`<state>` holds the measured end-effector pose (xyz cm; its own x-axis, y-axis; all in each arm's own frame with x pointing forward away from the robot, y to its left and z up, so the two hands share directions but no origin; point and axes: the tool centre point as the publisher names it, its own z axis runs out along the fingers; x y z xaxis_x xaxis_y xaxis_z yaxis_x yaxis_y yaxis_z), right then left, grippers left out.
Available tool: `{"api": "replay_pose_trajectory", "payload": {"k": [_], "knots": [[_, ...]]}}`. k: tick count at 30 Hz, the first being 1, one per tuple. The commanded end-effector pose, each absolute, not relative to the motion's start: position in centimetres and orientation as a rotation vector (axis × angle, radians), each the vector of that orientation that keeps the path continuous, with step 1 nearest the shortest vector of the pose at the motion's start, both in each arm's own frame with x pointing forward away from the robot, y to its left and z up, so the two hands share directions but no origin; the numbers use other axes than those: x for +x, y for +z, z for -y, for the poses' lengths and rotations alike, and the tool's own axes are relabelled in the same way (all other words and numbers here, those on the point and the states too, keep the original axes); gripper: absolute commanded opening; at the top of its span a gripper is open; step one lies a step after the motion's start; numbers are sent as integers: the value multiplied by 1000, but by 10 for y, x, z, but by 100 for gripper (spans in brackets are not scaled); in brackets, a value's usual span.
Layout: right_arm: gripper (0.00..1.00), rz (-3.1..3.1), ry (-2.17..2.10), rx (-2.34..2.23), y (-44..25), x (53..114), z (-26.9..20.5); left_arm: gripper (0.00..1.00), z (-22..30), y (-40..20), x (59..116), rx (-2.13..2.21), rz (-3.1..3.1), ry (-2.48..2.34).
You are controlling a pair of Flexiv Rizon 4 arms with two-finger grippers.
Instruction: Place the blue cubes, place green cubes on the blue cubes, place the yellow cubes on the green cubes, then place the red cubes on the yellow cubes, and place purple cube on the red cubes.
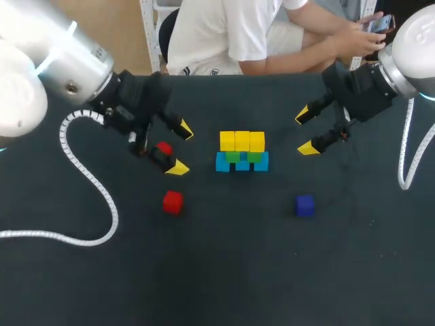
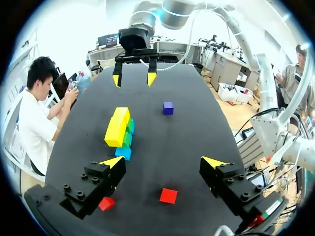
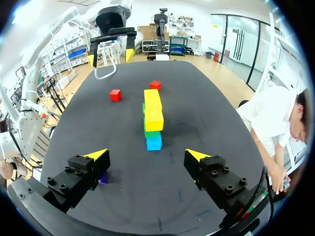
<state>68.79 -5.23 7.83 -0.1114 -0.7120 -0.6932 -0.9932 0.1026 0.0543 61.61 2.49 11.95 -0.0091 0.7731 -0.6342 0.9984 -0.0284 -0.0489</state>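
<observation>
1. Near red cube [image 1: 172, 202] and purple cube [image 1: 305, 205] lie loose on the worktop [image 1: 224, 272], well apart, on the near side of the stack.
2. Stack [image 1: 242, 153] stands mid-worktop: 3 yellow cubes on green on blue. I judge the red layer is next.
3. Left gripper [image 1: 181, 148] hangs tilted, jaws spread, holding nothing. Far red cube [image 1: 163, 148] sits below it, close to the nearer finger. Best to centre over that cube, square the jaws to its faces, drop straight, then close.
4. Right gripper [image 1: 306, 132] hovers right of the stack, jaws spread and empty. It should not crowd the stack.
</observation>
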Motion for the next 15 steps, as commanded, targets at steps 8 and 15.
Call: {"api": "replay_pose_trajectory", "payload": {"k": [8,15], "knots": [[100,-1880,729,-1660,78,687,52,100,-39,124,617,1724,-1687,-787],[100,-1880,729,-1660,78,687,52,100,-44,123,605,1822,-1805,-795]]}}
